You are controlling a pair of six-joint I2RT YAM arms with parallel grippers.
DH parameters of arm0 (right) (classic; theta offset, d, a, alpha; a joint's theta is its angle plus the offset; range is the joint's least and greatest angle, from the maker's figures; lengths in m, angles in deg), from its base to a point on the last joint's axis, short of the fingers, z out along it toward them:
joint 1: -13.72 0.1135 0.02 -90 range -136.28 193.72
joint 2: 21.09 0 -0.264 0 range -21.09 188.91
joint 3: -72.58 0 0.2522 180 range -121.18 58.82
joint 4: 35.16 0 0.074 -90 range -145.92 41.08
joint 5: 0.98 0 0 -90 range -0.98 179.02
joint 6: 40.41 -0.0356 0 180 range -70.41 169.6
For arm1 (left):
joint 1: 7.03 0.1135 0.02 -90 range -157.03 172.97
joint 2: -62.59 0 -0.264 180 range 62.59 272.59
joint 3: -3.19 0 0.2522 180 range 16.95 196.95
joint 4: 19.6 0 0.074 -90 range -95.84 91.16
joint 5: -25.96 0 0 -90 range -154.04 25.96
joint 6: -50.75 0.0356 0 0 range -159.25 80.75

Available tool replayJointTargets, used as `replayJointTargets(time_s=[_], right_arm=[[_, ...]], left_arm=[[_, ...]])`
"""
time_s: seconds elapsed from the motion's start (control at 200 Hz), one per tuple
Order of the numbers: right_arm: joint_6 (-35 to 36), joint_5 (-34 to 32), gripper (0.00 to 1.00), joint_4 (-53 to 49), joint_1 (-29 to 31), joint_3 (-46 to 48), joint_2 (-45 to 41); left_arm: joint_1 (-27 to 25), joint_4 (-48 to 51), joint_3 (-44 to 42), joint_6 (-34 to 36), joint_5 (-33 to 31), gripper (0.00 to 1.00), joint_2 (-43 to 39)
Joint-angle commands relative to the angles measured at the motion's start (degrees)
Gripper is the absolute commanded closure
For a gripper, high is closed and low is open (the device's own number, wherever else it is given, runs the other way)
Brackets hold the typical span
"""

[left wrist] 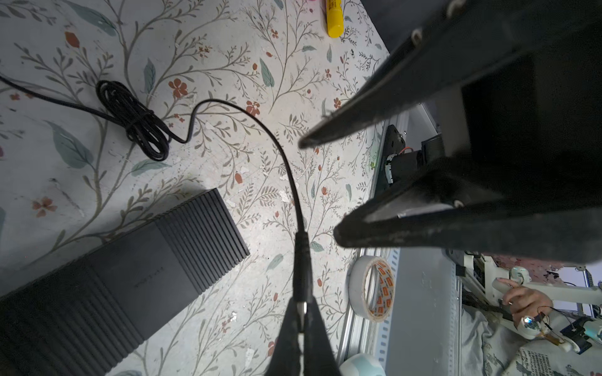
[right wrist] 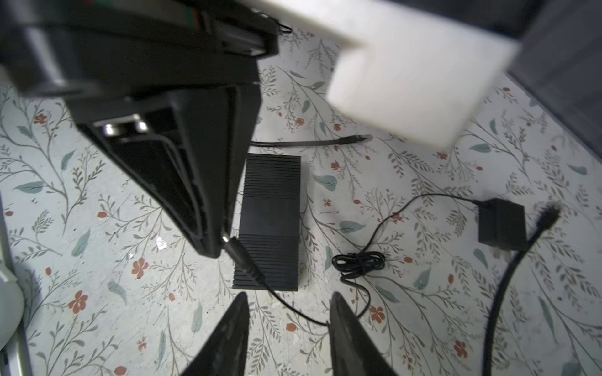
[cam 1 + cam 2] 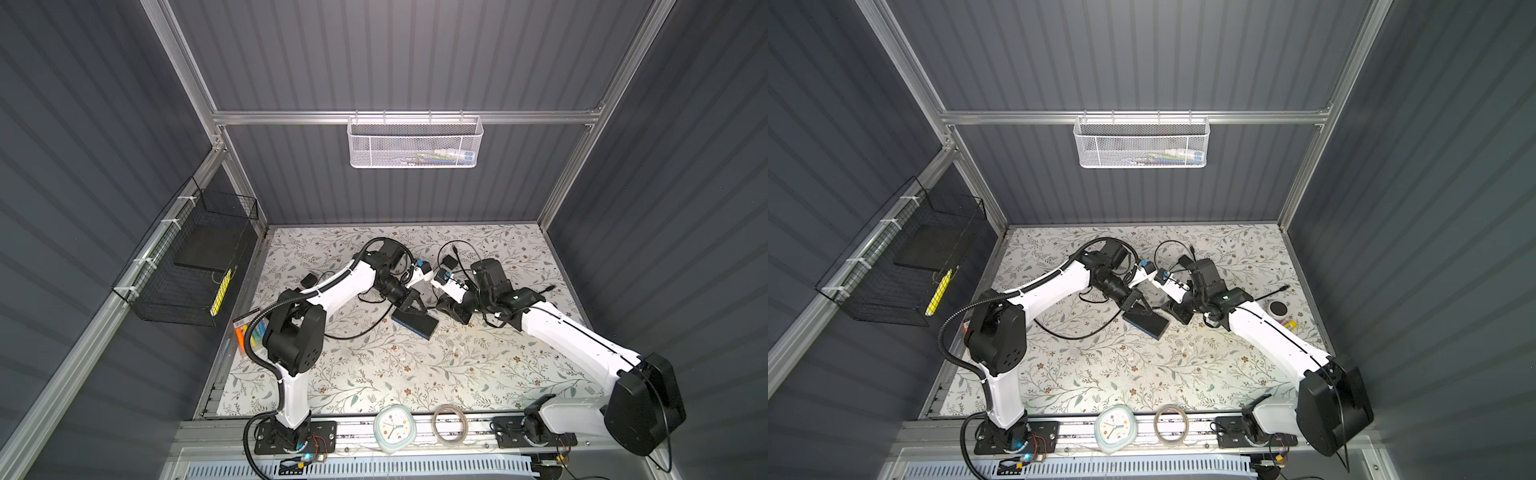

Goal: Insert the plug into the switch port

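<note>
Black plug (image 1: pixel 301 260), pinched by its metal tip in the clenched left claw (image 1: pixel 301 309), lower centre; right claw (image 2: pixel 288 298) gapes empty, probably to regrasp it.

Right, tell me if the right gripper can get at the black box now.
Probably yes: the right gripper is open and the box lies just ahead, top bare. Only the thin cable crosses between, and the left gripper, holding the plug, crowds one side.
</note>
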Motion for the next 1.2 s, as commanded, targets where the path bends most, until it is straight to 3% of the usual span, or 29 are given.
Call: replayJointTargets(time_s=[0.0,0.45,0.845,1.036,1.191], right_arm=[[3.93,3.09,0.59,-0.65,1.19,0.69,0.53],[3.82,0.25,0.65,1.86,3.54,0.07,4.97],[3.14,-0.85,0.96,-0.53,5.22,-0.82,4.17],[1.33,-3.58,1.0,-2.27,5.27,-0.11,2.93],[-0.58,-5.13,1.0,-4.48,5.31,1.54,2.03]], left_arm=[[-0.22,2.59,1.51,1.65,0.36,1.0,0.16],[-0.24,3.53,1.52,2.68,2.11,1.0,-0.78],[-0.15,2.23,1.36,2.54,0.71,1.0,-1.41],[0.21,-0.98,0.73,0.69,0.06,0.89,-2.99],[2.15,-5.37,-0.8,-3.13,-2.77,0.66,-4.89]])
